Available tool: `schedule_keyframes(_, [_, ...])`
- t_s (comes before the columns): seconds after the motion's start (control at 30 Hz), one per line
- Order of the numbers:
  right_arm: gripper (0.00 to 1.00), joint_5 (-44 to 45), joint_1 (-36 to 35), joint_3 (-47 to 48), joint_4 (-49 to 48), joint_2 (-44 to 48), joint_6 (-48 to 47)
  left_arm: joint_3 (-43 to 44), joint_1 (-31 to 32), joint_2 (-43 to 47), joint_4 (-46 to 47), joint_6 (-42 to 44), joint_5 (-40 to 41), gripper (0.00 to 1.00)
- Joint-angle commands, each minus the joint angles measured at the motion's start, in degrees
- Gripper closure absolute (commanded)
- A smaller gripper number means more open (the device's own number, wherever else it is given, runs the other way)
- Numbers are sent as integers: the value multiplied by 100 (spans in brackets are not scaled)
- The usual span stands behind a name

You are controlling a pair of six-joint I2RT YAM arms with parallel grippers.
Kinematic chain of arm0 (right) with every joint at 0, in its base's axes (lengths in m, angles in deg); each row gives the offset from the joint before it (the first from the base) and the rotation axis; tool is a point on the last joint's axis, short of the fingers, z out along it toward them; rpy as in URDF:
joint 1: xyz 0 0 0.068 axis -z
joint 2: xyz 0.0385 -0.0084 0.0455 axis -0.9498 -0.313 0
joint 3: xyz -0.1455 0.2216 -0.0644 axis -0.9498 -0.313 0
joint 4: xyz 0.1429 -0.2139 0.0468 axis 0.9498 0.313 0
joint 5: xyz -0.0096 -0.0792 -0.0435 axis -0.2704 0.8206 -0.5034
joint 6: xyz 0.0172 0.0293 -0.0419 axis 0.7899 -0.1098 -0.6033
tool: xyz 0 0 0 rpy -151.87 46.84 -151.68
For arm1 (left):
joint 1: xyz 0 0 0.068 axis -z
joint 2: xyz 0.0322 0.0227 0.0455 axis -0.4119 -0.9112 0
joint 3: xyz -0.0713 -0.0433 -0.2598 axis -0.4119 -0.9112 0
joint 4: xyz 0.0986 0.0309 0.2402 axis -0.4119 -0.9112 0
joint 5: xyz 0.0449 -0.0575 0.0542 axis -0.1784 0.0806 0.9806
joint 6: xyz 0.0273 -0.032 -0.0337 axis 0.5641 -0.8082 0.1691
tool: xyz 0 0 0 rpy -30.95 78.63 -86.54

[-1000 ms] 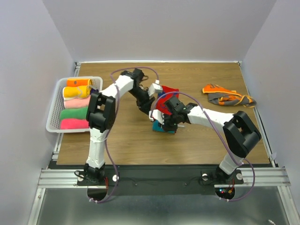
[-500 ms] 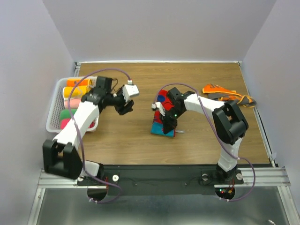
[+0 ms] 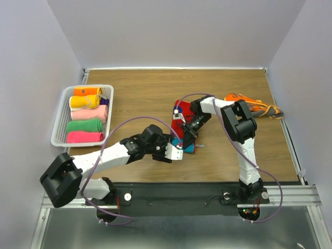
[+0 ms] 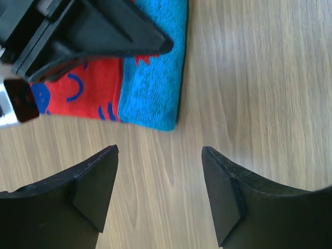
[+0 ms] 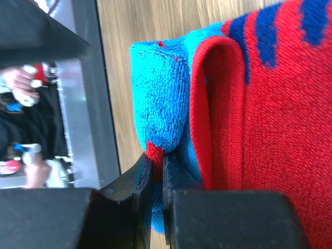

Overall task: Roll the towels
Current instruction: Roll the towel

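Top view: red-and-blue patterned cloth towel (image 3: 179, 107) mid brown wooden table (image 3: 140, 93), part folded. Left gripper (image 3: 177, 151) at near edge, right gripper (image 3: 185, 136) on it. Rolled towels (image 3: 85, 124) in white slatted plastic basket (image 3: 61, 111) far left.
Left wrist: jaws spread wide, empty, just short of towel's blue edge.
Right wrist: clenched on towel's blue corner.

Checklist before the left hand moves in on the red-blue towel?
1. Right hand pinching the towel at its blue fold: ok.
2. Left hand open: ok.
3. Left hand short of the towel, not touching: ok.
4. Left hand roughly lined up with the towel's near edge: ok.
5. Hands apart from each other: ok.
6. Roll tightness: cannot tell.
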Motion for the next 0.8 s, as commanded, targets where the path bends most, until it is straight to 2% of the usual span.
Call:
schedule_keyframes(0.0, [94,-260,91,252,681,-235,-408,124,474,-350,901,155,490,21])
schedule_keyframes(0.07, [93,-268,117,323,769,-307,-452,115,651,-553,1060,173,666,20])
schedule_keyframes(0.13, [93,-286,117,367,822,-368,-470,115,800,-905,1280,200,903,12])
schedule_keyframes(0.27, [92,-181,126,498,901,-439,-452,141,880,-1502,1842,253,1545,12])
schedule_keyframes(0.43, [91,-137,117,674,1094,-623,-496,343,880,-1863,2107,288,1555,12])
schedule_keyframes(0.5, [91,-128,117,683,1094,-623,-496,422,880,-2100,2124,235,1783,16])
schedule_keyframes(0.57, [90,-145,117,718,1094,-641,-444,493,880,-2267,2046,217,1810,25])
schedule_keyframes(0.6, [90,-137,117,736,1094,-641,-435,528,880,-2312,1923,217,1801,33])
schedule_keyframes(0.63, [90,-145,117,745,1094,-641,-426,546,880,-2347,1809,209,1775,33])
schedule_keyframes(0.67, [90,-145,117,788,1094,-632,-400,563,880,-2356,1721,87,1722,43])
schedule_keyframes(0.77, [82,-145,152,972,1077,-580,-260,747,880,-2365,931,-72,1434,60])
